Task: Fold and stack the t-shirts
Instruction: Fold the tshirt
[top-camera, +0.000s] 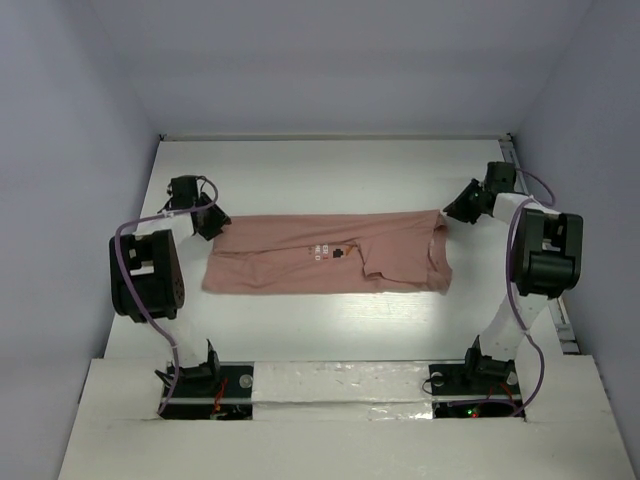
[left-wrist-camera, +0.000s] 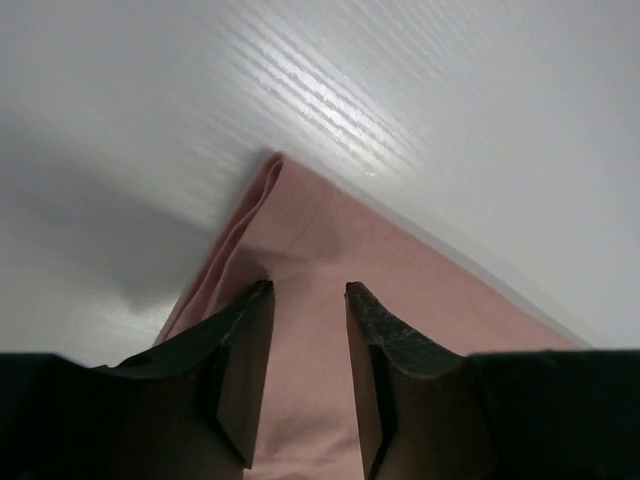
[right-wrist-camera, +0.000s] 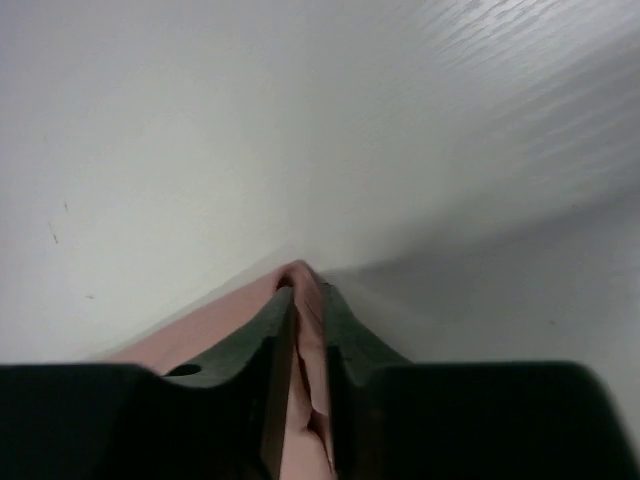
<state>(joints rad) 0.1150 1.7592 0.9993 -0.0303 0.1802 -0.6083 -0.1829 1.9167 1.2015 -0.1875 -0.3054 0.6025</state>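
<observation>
The salmon-pink t-shirt lies as a long folded band across the middle of the white table, with its small chest print facing up. My left gripper is at the shirt's far left corner. In the left wrist view the gripper is open, its fingers apart over the pink cloth. My right gripper is at the far right corner. In the right wrist view the gripper is slightly open over the folded corner of the shirt.
Grey-lilac walls close the table in at the back and both sides. The arm bases stand on a raised white strip at the near edge. A metal rail runs along the right edge.
</observation>
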